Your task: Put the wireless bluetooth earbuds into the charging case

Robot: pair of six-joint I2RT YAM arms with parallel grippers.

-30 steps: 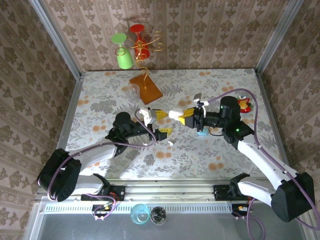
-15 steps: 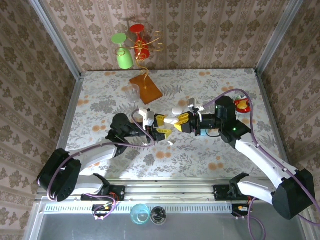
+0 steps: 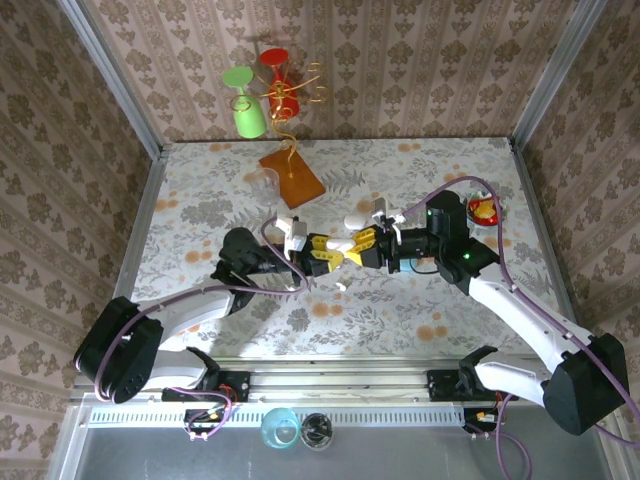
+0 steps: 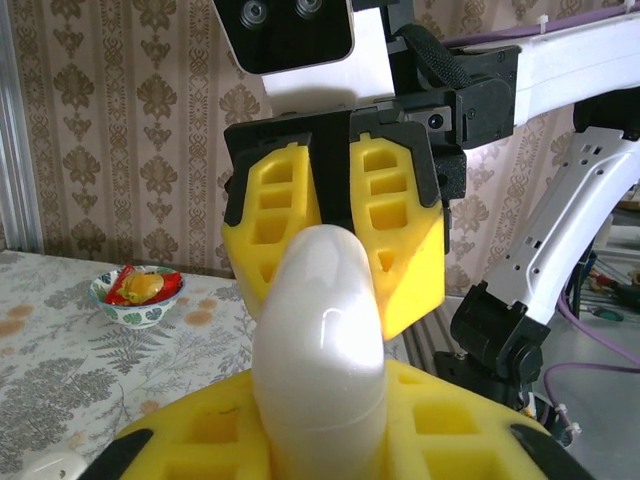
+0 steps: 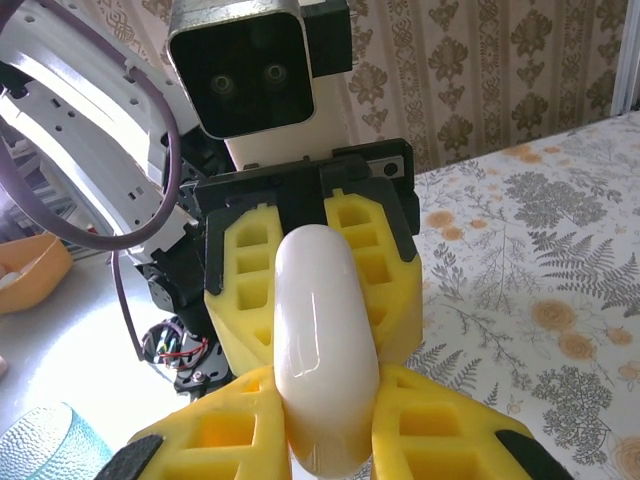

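A white pebble-shaped charging case hangs in the air above the middle of the table, lid closed, held from both ends. My left gripper is shut on one end, its yellow pads pressed on either side. Facing it, my right gripper is shut on the other end of the charging case. The two grippers meet nose to nose, almost touching. One tiny white earbud lies on the tablecloth just in front of them.
A small bowl of sweets stands at the right, behind the right arm. An orange plate and a clear cup lie at the back centre. Green and red glasses hang on the back wall.
My left gripper has shut on the case. The right arm carried the case left and slightly nearer until the two grippers met.
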